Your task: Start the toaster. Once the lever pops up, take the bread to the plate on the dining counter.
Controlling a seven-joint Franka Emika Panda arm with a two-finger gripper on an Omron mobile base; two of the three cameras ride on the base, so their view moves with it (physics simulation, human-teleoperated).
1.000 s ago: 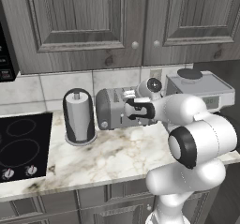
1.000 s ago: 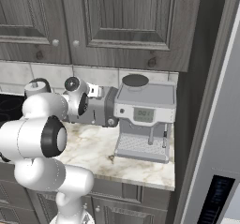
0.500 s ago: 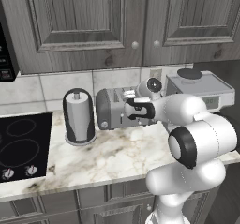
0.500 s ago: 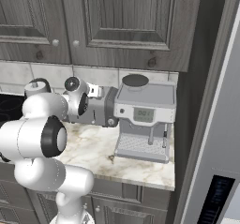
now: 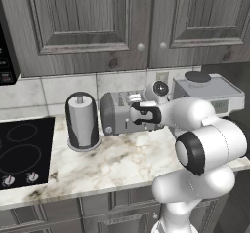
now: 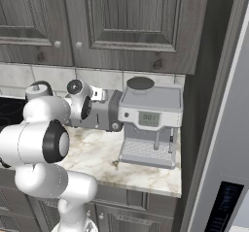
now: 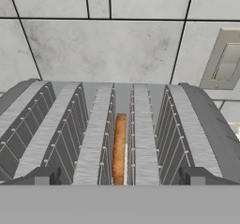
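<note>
Dark grey panelled cabinets [image 5: 122, 22] hang above a marble worktop [image 5: 97, 164] that runs along a tiled back wall [image 7: 117, 45]. At the worktop's right end stands a silver coffee machine [image 6: 151, 124]; in the left base view the robot's arm hides most of it. A black cooktop [image 5: 22, 149] is set into the left end, cut off by the picture's edge.

The toaster [image 5: 117, 112] sits against the back edge of the worktop, between the coffee machine, which it stands just beside, and a dark paper-towel holder [image 5: 82, 121] near its left side. The arm covers the toaster's right half in the left base view and most of its body in the right base view, so its levers are hard to make out; one round knob shows at its lower left front.

The gripper [image 7: 119, 176] hangs close over the toaster's top, its fingers [image 7: 44, 176] spread wide and holding nothing. From the hand view four slots run away toward the wall, and the bread [image 7: 120, 148] stands on edge in the middle slot directly between the fingertips, sunk low with only its tan top edge showing. A wall switch plate [image 7: 225, 61] shows on the tiles at the right, partly cut off.
</note>
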